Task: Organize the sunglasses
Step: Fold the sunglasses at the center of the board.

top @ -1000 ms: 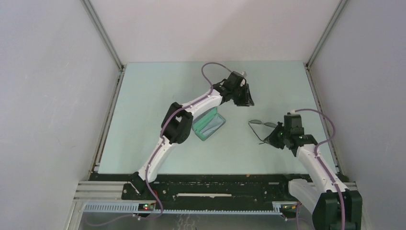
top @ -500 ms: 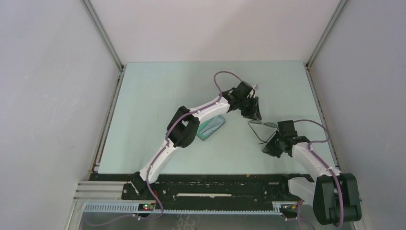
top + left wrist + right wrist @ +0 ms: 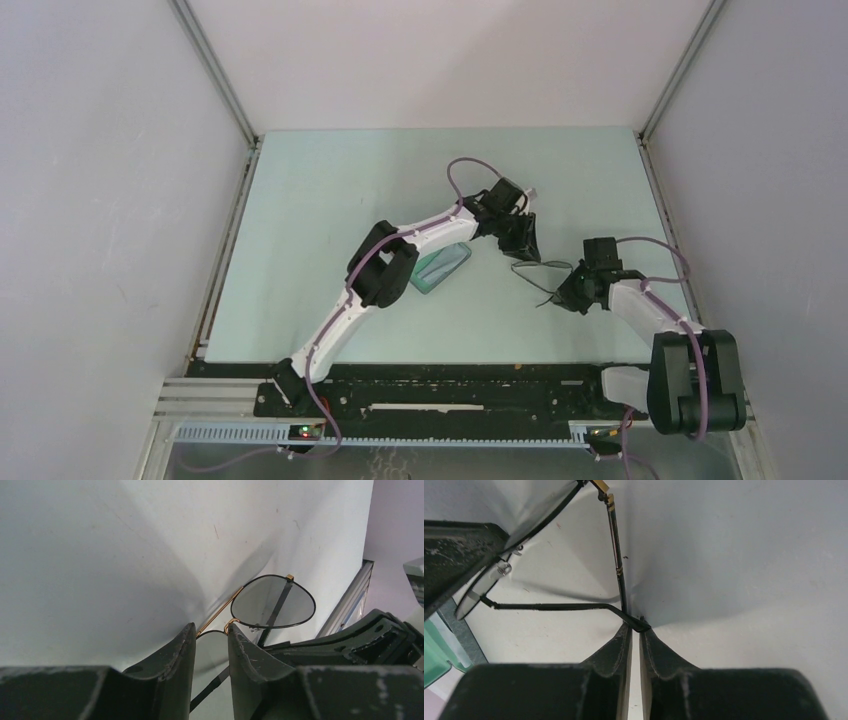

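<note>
The sunglasses (image 3: 540, 268) have a thin black frame and hang between my two grippers right of centre. My left gripper (image 3: 522, 245) comes at them from the far side. In the left wrist view, its jaws (image 3: 210, 627) stand a narrow gap apart with one lens between them. The gold bridge touches the right fingertip (image 3: 235, 630), and the other lens (image 3: 272, 602) shows beyond. My right gripper (image 3: 572, 295) is at the near side. In the right wrist view it (image 3: 635, 625) is shut on the crossed arm ends (image 3: 636, 624) of the sunglasses (image 3: 616, 555).
A teal-green case (image 3: 440, 266) lies on the pale green table (image 3: 320, 200), partly under my left forearm; its edge shows in the right wrist view (image 3: 436, 655). Metal rails (image 3: 225, 240) and grey walls bound the table on the left, right and back.
My left gripper has swung right and nearer, down onto the sunglasses' lens. My right gripper has barely moved sideways, still holding the arms. The left forearm now covers more of the case.
</note>
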`<state>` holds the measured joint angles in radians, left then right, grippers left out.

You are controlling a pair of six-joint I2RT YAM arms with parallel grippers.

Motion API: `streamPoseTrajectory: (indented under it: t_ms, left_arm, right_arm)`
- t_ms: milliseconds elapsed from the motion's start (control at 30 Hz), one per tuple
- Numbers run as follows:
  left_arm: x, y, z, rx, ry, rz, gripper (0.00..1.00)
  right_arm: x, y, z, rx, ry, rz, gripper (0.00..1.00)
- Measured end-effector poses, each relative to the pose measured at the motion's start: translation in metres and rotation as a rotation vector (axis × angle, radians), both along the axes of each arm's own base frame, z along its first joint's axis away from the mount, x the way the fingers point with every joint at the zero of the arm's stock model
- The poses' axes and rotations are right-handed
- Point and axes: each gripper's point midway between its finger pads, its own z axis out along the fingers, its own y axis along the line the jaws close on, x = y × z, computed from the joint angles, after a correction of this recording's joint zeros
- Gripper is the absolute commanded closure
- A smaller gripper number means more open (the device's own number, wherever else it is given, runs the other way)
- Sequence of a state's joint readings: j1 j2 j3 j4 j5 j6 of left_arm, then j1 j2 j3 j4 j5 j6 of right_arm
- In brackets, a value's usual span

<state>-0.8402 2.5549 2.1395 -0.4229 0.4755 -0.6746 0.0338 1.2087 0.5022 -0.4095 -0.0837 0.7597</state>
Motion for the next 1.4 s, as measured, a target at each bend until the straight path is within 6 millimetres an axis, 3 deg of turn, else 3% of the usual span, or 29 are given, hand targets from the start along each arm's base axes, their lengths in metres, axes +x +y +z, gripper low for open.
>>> streamPoseTrajectory:
  t_ms: [300, 467, 933, 1067, 1167, 1267, 1400]
  left_arm:
    - [-0.012, 0.008, 0.000, 0.012, 0.006, -0.026, 0.65]
    - [-0.022, 0.008, 0.000, 0.013, 0.019, -0.044, 0.65]
    - [-0.054, 0.024, -0.002, 0.077, 0.057, -0.096, 0.65]
    - [-0.058, 0.023, -0.002, 0.077, 0.061, -0.102, 0.67]
    - [-0.060, 0.024, -0.001, 0.085, 0.055, -0.099, 0.65]
    - [-0.064, 0.034, 0.001, 0.116, 0.047, -0.084, 0.64]
    - [-0.063, 0.040, 0.023, 0.119, 0.010, -0.071, 0.64]
  right_arm:
    - [0.012, 0.004, 0.001, 0.003, 0.002, 0.032, 0.81]
    - [0.017, 0.006, 0.001, -0.004, 0.005, 0.053, 0.75]
    - [0.054, 0.003, 0.007, -0.009, -0.044, 0.086, 0.74]
    - [0.056, 0.008, 0.009, 0.002, -0.058, 0.113, 0.73]
    - [0.054, 0.007, 0.010, 0.001, -0.056, 0.127, 0.63]
    - [0.050, 0.002, 0.015, -0.003, -0.058, 0.131, 0.61]
    - [0.049, -0.009, 0.035, -0.016, -0.109, 0.112, 0.59]
